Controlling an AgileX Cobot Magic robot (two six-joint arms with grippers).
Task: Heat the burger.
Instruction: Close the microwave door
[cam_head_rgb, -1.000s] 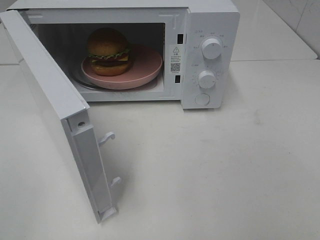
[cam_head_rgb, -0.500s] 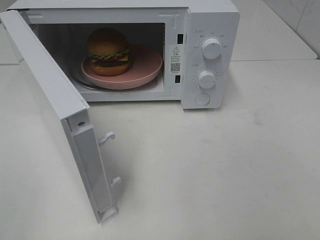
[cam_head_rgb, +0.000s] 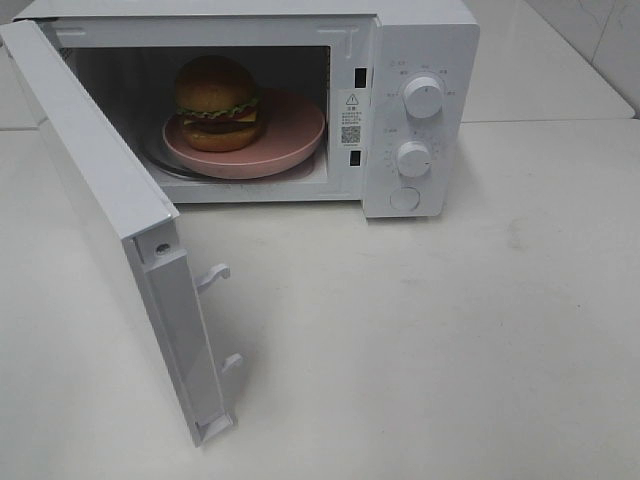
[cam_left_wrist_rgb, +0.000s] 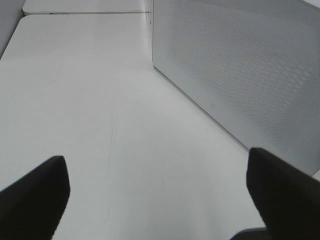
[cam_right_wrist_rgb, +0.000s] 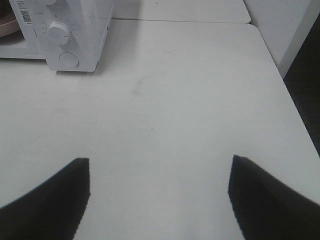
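Note:
The burger, with its glossy brown bun, green lettuce frill and dark patty, sits on a pink plate inside the white microwave. The microwave door stands swung wide toward the front left. Neither gripper shows in the high view. In the left wrist view my left gripper hangs open over bare table beside the door's perforated outer face. In the right wrist view my right gripper is open with nothing between its fingers, over the table well in front of the microwave's control panel.
Two white knobs and a round button sit on the microwave's right panel. Two latch hooks stick out from the door's edge. The white table ends at an edge on the right.

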